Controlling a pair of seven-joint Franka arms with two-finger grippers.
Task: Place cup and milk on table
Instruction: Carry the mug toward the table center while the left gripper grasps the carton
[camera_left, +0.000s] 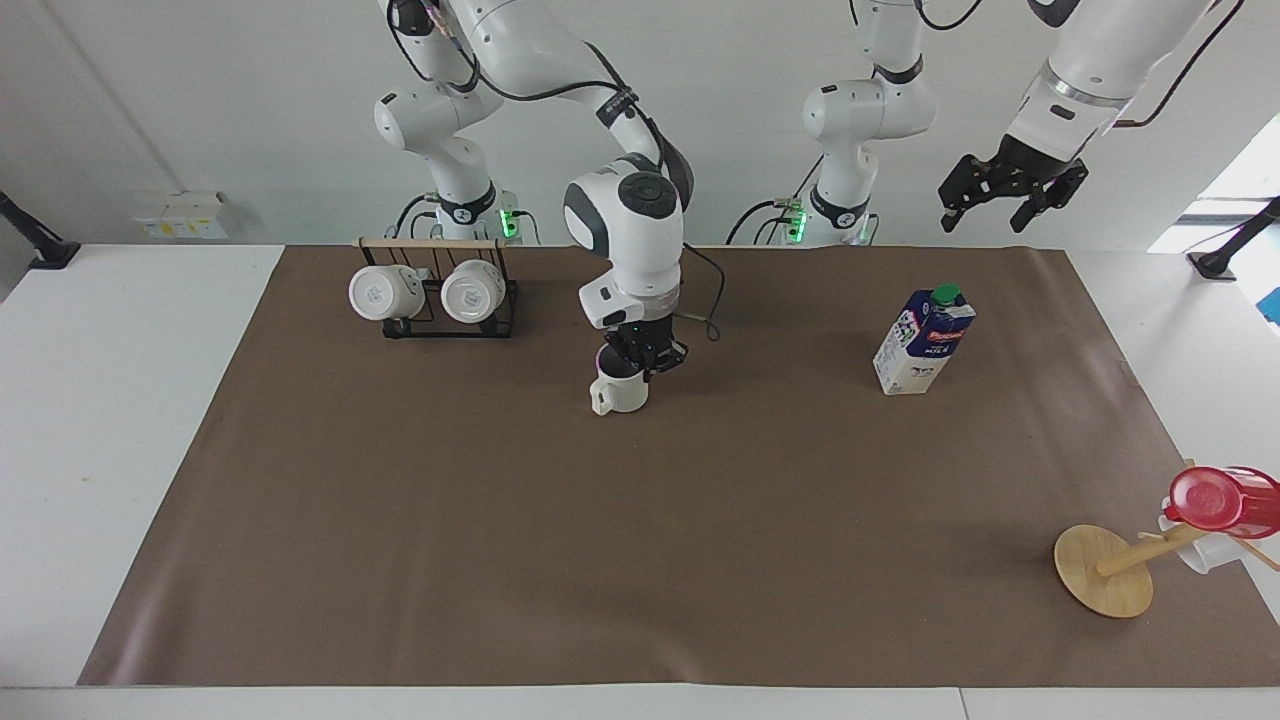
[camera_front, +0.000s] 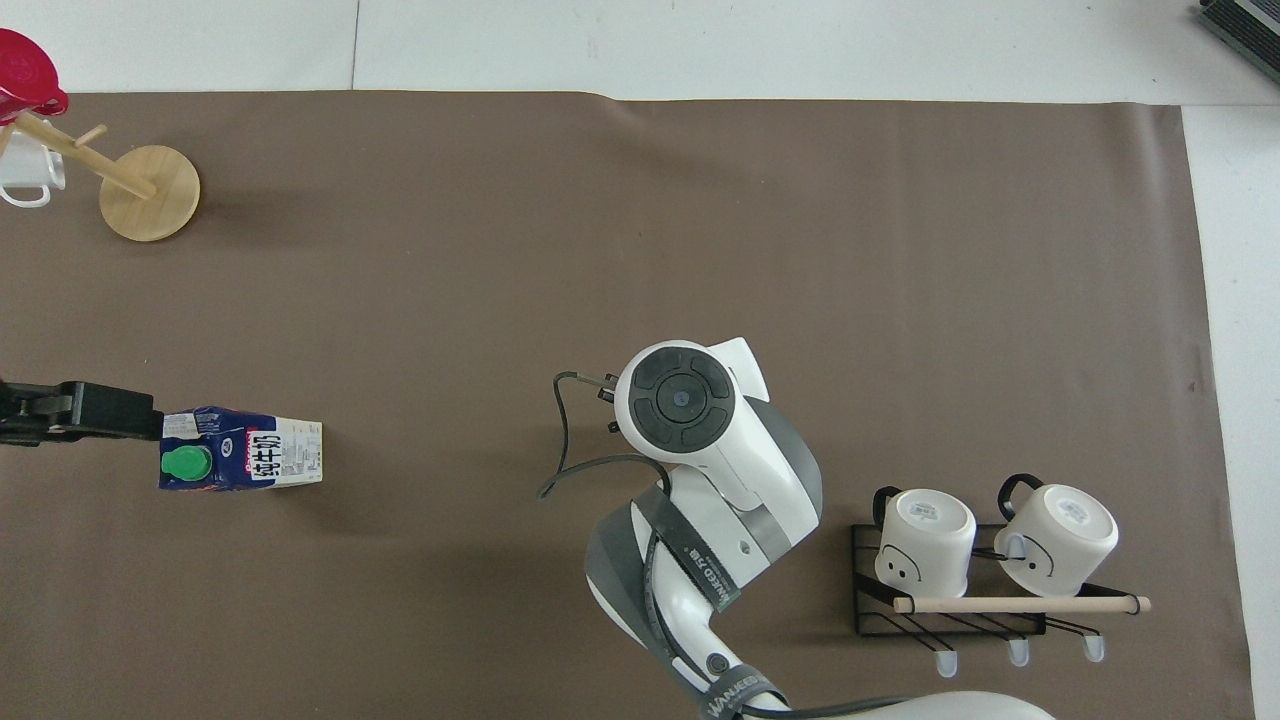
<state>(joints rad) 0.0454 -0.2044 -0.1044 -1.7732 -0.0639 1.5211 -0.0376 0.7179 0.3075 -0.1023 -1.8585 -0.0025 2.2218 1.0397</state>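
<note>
Here the cream-white mug (camera_left: 620, 390) stands upright near the middle of the brown sheet (camera_left: 600, 560), its loop handle turned toward the right arm's end of the bench (camera_left: 130, 400) and its dark inside partly covered by the right gripper (camera_left: 642, 357), whose jaws are pressed together on the mug's rim; whether the mug's base touches the sheet or hangs just above it cannot be told. In the overhead view the right arm's wrist hides the mug altogether. The milk carton (camera_left: 922, 341) stands upright on the sheet toward the left arm's end, well apart from the mug, blue and white with a green screw cap (camera_front: 186, 462) on top. The left gripper (camera_left: 1005, 195) hangs high in the air with its jaws spread, holding nothing; from overhead it sits just beside the carton's cap end. A black wire mug rack (camera_left: 440, 300) with a wooden rail stands on the sheet nearer to the robots than the mug, toward the right arm's end, and two white mugs (camera_front: 925, 540) with drawn faces and black handles hang on it side by side. At the left arm's end, much farther from the robots than the carton, a wooden mug tree (camera_left: 1105, 570) with a round base carries a red translucent cup (camera_left: 1215, 498) and a white mug (camera_front: 25, 175).
</note>
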